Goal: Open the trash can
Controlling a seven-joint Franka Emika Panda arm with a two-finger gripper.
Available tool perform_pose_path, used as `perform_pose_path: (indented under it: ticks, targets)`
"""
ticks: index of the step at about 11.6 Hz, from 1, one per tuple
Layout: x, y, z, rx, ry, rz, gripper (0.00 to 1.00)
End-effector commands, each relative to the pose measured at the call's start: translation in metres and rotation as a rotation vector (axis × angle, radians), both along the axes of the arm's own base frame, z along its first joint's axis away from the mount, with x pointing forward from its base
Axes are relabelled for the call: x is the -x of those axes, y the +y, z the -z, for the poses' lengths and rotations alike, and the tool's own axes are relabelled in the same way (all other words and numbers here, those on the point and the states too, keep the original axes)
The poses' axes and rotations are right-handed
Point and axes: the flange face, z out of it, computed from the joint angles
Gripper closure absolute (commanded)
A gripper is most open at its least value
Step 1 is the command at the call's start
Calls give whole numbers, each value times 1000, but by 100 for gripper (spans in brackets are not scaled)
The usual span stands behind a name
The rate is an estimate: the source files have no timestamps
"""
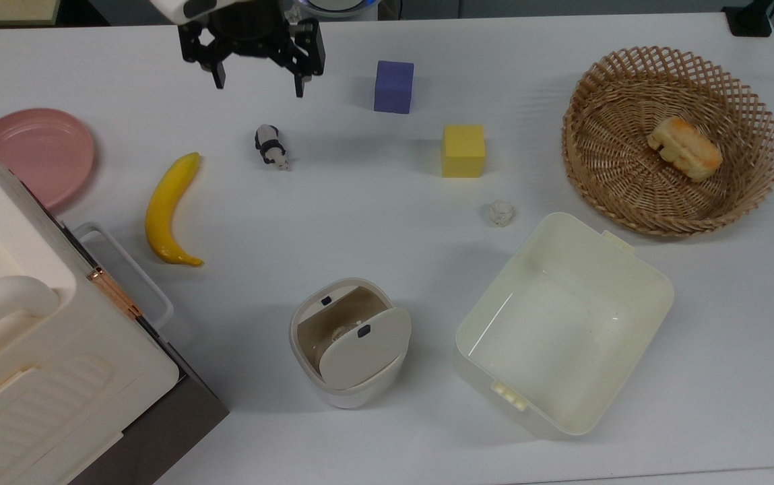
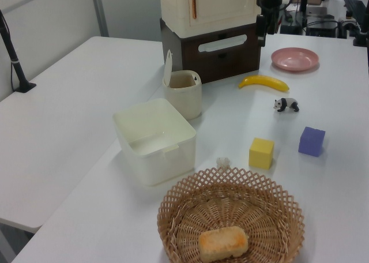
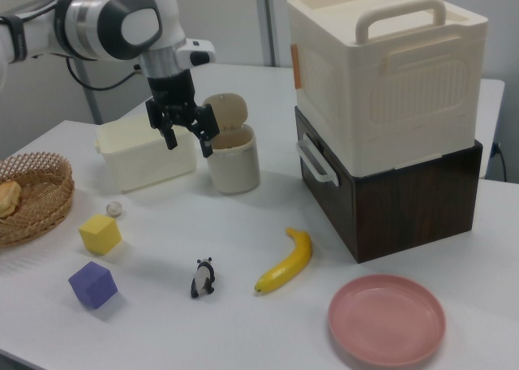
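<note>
A: Where is the trash can?
B: On the white surface, at the near edge in the top view, its lid tipped up. A cream tub sits just to the top view's right, a cream appliance to its left.
A: And the pincer?
B: It hangs at the far edge, well apart from the can, fingers spread wide and holding nothing. A toy panda and a banana lie between them.
</note>
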Motion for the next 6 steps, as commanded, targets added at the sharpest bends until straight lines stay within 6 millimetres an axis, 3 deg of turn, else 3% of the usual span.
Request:
perform_pose_path:
  ticks: [1, 6]
  targets:
    - [21, 22, -7, -20, 11, -15, 0]
    - [19, 24, -5, -21, 13, -16, 0]
